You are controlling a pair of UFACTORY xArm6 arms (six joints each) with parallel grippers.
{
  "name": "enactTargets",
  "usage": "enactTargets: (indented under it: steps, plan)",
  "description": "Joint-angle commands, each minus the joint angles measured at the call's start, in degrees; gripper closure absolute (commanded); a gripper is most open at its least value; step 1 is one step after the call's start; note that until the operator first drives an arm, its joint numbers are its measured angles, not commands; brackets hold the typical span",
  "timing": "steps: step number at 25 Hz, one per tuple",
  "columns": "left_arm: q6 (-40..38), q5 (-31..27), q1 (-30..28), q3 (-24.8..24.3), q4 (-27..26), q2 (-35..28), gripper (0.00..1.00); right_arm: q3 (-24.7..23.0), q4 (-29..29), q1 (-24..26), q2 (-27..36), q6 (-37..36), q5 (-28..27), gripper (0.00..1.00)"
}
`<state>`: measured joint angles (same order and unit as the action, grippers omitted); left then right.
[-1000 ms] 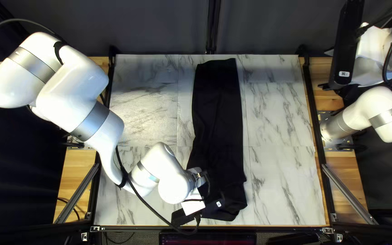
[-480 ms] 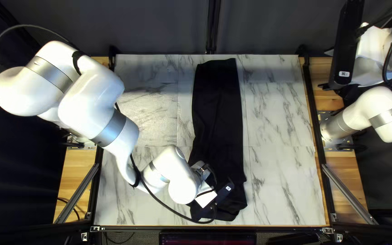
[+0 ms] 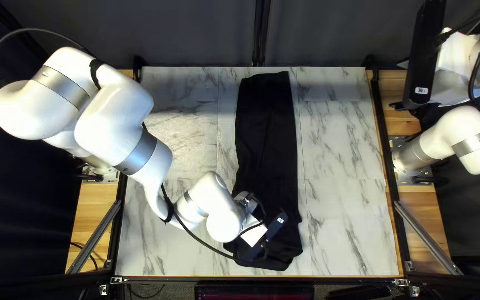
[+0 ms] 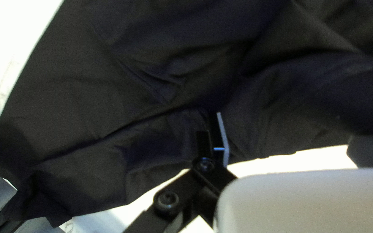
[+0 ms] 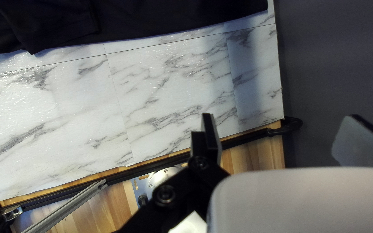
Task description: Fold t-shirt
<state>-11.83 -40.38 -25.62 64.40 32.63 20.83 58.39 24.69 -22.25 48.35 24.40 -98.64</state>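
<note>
In the top left view my left gripper (image 3: 251, 253) is low over the near end of the black t-shirt (image 3: 268, 144), which lies as a long narrow strip from near the far edge toward the near edge. Seen from the left wrist, the gripper (image 4: 292, 131) has its fingers wide apart above the wrinkled t-shirt (image 4: 152, 86), near one cloth edge; contact with the cloth cannot be told. My right gripper (image 3: 422, 66) is raised beyond the table's right side. Its own wrist view shows the gripper (image 5: 281, 123) open and holding nothing, with the t-shirt (image 5: 152, 17) on the table ahead.
Marbled tabletop (image 3: 345, 166) shows to the right of the t-shirt. My left forearm and its cable (image 3: 195, 239) cross the table's near left part. Dark rails (image 3: 381, 133) and metal braces (image 3: 429, 239) flank the table, and a dark curtain (image 3: 195, 33) hangs behind.
My left gripper has moved right and a little toward the far edge over the near end of the t-shirt, turning slightly. The right arm has stayed where it was.
</note>
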Motion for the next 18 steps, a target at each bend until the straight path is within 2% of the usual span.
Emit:
enactTargets:
  steps: [1,5,10,18]
  plan:
    - [-2.00,2.88,0.93,0.52,2.19,0.76,0.16,0.00,0.00,0.00,0.00,0.00,0.00,0.00]
    - [-3.41,4.11,1.18,0.84,3.95,1.05,0.16,0.00,0.00,0.00,0.00,0.00,0.00,0.00]
    - [-6.03,6.49,1.33,-1.74,5.70,1.43,0.16,0.00,0.00,0.00,0.00,0.00,0.00,0.00]
    - [-6.77,4.87,1.06,-2.67,4.90,1.55,0.17,0.00,0.00,0.00,0.00,0.00,0.00,0.00]
